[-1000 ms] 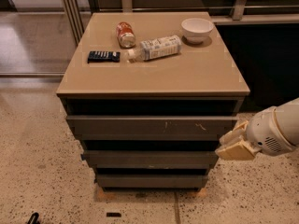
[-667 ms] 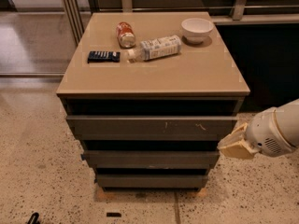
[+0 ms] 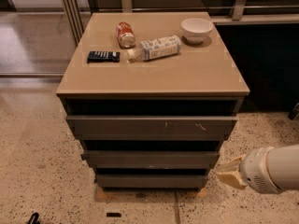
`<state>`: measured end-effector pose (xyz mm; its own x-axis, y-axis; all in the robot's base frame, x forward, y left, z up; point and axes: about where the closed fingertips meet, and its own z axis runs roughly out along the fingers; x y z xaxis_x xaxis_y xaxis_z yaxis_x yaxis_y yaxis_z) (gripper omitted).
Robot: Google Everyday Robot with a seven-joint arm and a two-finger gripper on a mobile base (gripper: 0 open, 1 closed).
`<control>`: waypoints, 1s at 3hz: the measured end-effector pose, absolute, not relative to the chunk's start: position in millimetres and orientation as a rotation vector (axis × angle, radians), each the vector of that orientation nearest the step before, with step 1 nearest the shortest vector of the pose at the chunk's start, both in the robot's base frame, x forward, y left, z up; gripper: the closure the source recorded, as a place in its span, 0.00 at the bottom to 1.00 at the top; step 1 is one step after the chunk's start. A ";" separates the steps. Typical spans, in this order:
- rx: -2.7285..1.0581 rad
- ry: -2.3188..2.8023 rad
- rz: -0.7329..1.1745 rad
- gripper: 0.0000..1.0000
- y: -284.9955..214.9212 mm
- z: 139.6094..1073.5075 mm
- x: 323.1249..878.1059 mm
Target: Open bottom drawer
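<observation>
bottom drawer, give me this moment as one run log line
bottom drawer: not gripped | pincer: low, just off its right end | contact: none seen

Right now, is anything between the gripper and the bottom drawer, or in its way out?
Nothing visible. The gripper sits low, just beside the right end of the bottom drawer, only bare floor between. Ahead of the drawer, a small dark object lies flat on the floor, likely too low to block it.
</observation>
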<state>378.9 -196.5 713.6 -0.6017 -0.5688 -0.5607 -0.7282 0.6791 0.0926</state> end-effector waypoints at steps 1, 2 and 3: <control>-0.879 2.452 0.394 1.00 -196.8 667.3 362.4; -0.751 2.503 0.393 1.00 -194.1 618.1 356.8; -0.596 2.543 0.446 1.00 -197.6 556.6 363.5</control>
